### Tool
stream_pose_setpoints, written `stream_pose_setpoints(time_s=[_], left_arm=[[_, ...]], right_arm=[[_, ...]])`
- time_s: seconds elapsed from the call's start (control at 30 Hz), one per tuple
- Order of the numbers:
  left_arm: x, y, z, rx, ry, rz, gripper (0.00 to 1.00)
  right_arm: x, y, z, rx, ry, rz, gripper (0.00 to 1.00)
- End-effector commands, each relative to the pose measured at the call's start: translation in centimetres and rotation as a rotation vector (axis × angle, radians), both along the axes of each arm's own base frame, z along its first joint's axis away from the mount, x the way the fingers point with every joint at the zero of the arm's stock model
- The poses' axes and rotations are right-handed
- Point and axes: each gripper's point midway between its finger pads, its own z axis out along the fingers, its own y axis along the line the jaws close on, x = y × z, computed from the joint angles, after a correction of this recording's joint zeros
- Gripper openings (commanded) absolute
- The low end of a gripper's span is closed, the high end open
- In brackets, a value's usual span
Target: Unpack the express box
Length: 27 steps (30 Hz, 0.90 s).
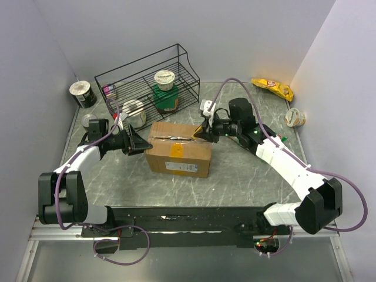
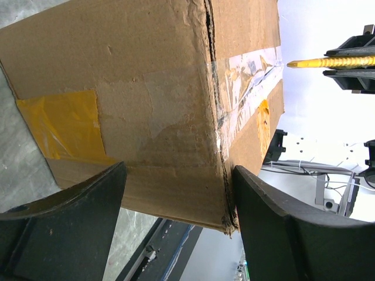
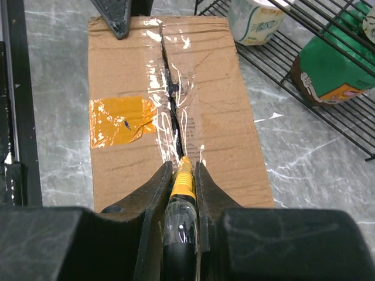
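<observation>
Tape (image 3: 170,99) along the top seam of the box (image 1: 178,154) is the job. The right gripper (image 3: 183,171), clamped on a yellow-tipped tool (image 3: 183,186), should keep the tip on the seam and draw it shallow and straight. The box sits mid-tabletop (image 1: 235,182), before the rack (image 1: 141,76). The left gripper (image 2: 179,175), jaws apart, straddles its left end; its grip steadies the box. Right wrist shows the tip's alignment, left wrist its height at the edge, and the top view shows both arms.

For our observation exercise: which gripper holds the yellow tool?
The right gripper, shut on the yellow tool at the taped seam of the box; the left gripper holds the box's left end.
</observation>
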Motion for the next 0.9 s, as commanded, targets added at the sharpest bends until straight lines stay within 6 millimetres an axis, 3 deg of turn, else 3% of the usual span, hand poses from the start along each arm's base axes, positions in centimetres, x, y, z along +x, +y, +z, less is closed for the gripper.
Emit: stream_pose_setpoints(time_s=[0.0, 0.57, 0.87], left_arm=[[1.8, 3.0, -5.5, 0.219, 0.046, 0.145, 0.76], [1.9, 2.9, -5.6, 0.214, 0.057, 0.154, 0.76], [2.0, 3.1, -5.9, 0.232, 0.057, 0.156, 0.75]], right_arm=[[-0.7, -1.3, 1.5, 0.024, 0.014, 0.023, 0.0], [-0.8, -3.2, 2.1, 0.007, -0.019, 0.008, 0.0], [-2.1, -4.3, 1.6, -0.018, -0.011, -0.009, 0.0]])
